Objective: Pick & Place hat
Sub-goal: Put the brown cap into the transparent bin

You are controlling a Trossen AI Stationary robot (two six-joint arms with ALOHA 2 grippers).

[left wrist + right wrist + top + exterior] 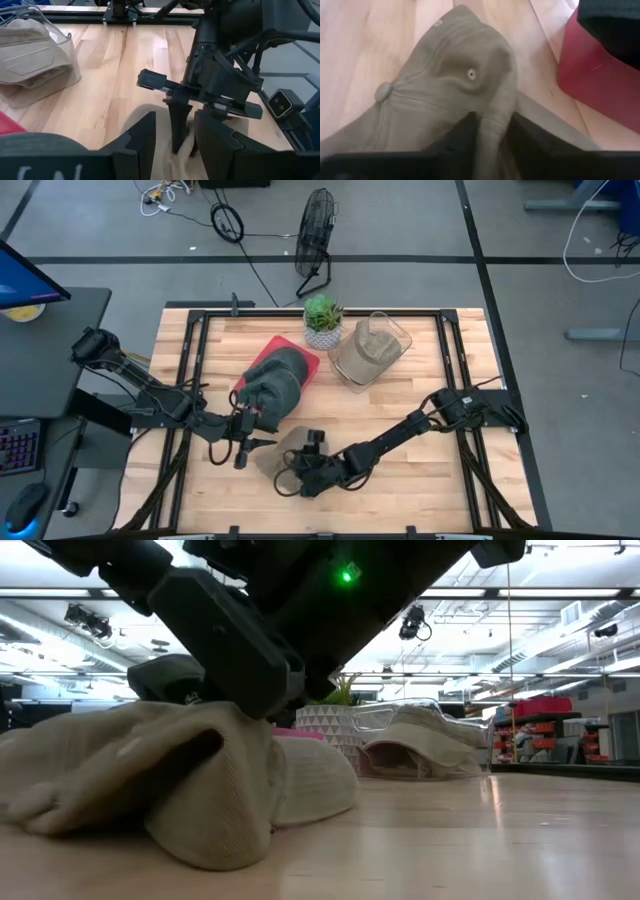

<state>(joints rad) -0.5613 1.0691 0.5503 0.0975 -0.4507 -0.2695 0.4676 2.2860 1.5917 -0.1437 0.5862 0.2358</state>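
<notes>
A tan cap lies crumpled on the wooden table near its near edge; it also shows in the low view and fills the right wrist view. My right gripper is down on it, closing on the cloth. My left gripper is open just left of the cap, with its fingers pointing toward the right gripper. A dark grey cap rests on a red tray. My right gripper is closing on a raised fold of the tan cap's crown between its two fingers, near an eyelet. It comes slanting down from above. The rest of the cap lies slack on the table.
A clear bin with more tan caps stands at the far middle of the table, beside a small potted plant. The red tray and dark cap sit just beyond my left gripper. Bare wood lies to the right.
</notes>
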